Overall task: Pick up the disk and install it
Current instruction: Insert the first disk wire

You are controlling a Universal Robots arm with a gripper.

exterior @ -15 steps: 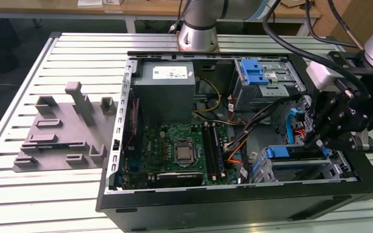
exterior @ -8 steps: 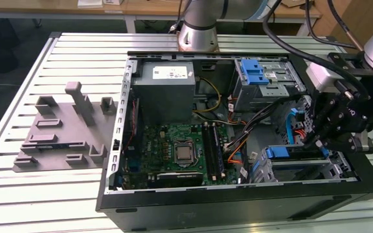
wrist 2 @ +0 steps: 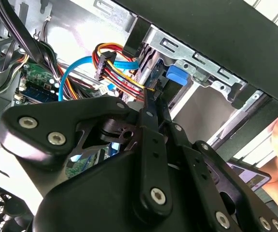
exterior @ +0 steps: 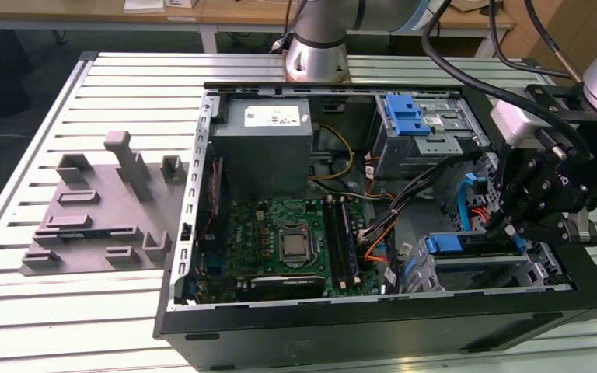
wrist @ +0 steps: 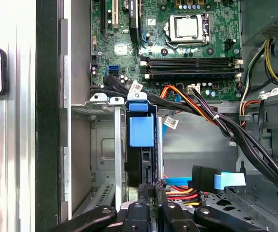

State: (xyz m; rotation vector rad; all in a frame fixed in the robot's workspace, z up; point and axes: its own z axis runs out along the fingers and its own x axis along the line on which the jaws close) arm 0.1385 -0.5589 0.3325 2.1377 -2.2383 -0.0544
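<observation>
- The disk (wrist: pixel 141 145) stands on edge in the drive bay near the front corner of the open computer case (exterior: pixel 382 326). Its blue bracket (wrist: pixel 142 126) faces up out of the slot, towards the board with the processor (wrist: pixel 187 26).
- The gripper (wrist: pixel 149 195) sits right at the disk's outer end, in line with it. In the first wrist view the two fingers (wrist: pixel 144 191) reach up to the dark edge of the disk and seem to pinch it, so I would call the jaws clenched on the disk, though the contact itself is partly hidden.
- The disk's long axis runs straight away from the fingers into the bay, parallel to the bay's metal rails (wrist: pixel 117 145).
- In the exterior view the gripper (exterior: pixel 511 225) hangs over that same bay at the view's right, with orange and blue cables (wrist: pixel 187 183) just beside it.
- By my reckoning the disk is mostly seated in its slot already.
</observation>
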